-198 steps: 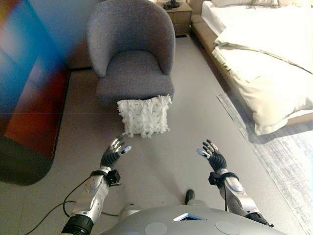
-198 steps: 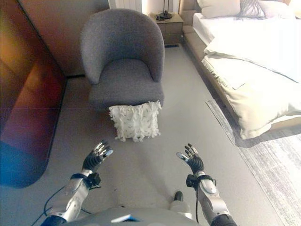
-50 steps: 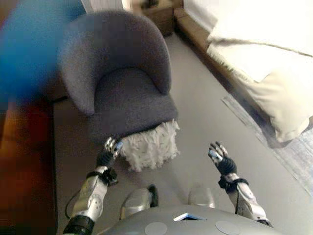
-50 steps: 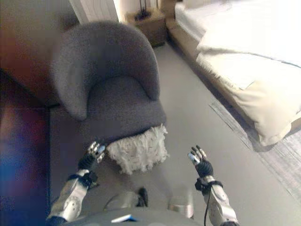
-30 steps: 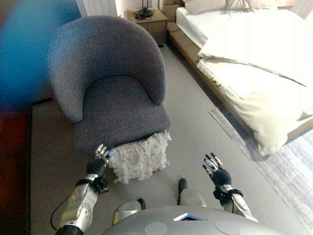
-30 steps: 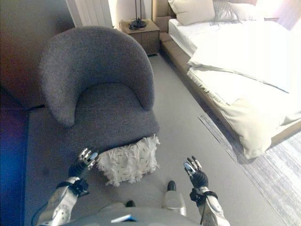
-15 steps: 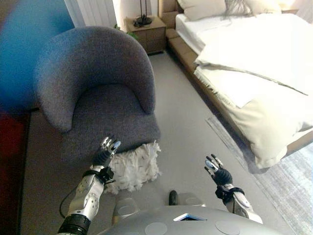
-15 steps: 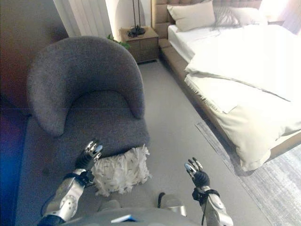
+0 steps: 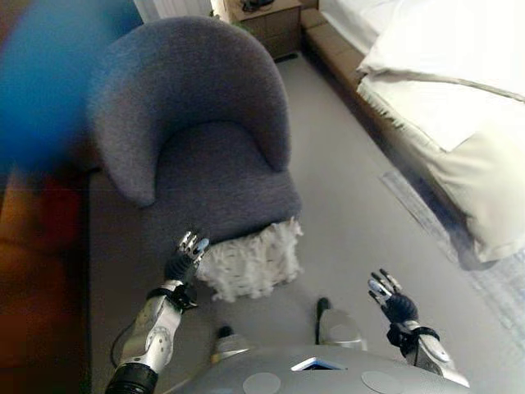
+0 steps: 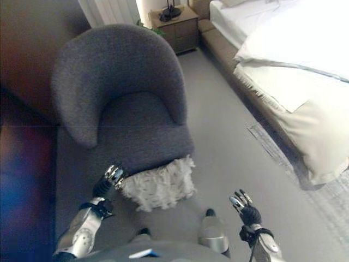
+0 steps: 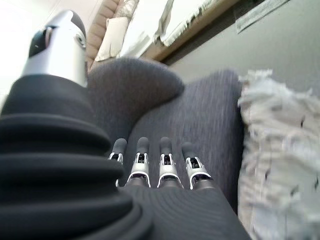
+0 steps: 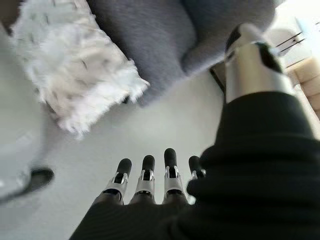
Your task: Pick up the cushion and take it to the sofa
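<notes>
**Cushion on floor, both hands empty**

I see the white shaggy cushion (image 9: 250,260) on the grey floor (image 9: 344,205), leaning against the front of the grey armchair (image 9: 197,139). My left hand (image 9: 185,257) hangs just beside the cushion's left edge, fingers straight and relaxed, holding nothing; I cannot tell if it touches. My right hand (image 9: 394,302) is well apart to the right above bare floor, fingers also released. Bed (image 9: 459,107) with pale bedding along the right, striped rug (image 9: 500,279) at its foot, wooden nightstand (image 10: 177,22) behind the chair.
</notes>
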